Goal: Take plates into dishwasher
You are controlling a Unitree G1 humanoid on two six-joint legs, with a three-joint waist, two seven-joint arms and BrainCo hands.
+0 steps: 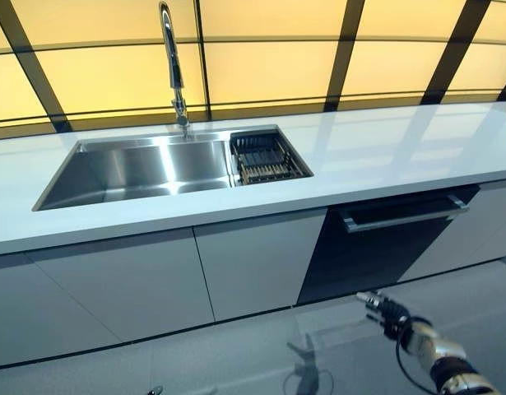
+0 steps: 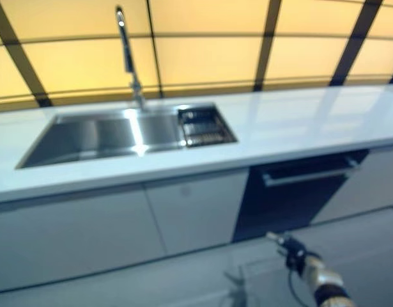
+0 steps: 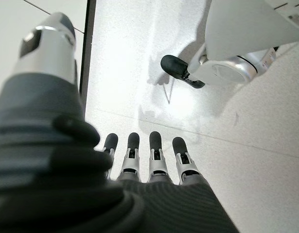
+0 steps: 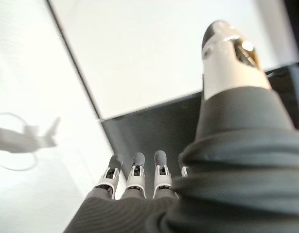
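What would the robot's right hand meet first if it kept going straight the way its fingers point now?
Most likely the dark dishwasher door below the counter: the right hand, fingers straight, points down and forward toward it from low over the floor. Depth is unclear, so the gap between them cannot be judged.

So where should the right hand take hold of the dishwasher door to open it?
By the horizontal bar handle along the top edge of the dark dishwasher door. It stands out from the front, leaving room for fingers behind. The right hand, open and low before the door, would likely do best coming from the front, hooking over the bar from above near its middle.
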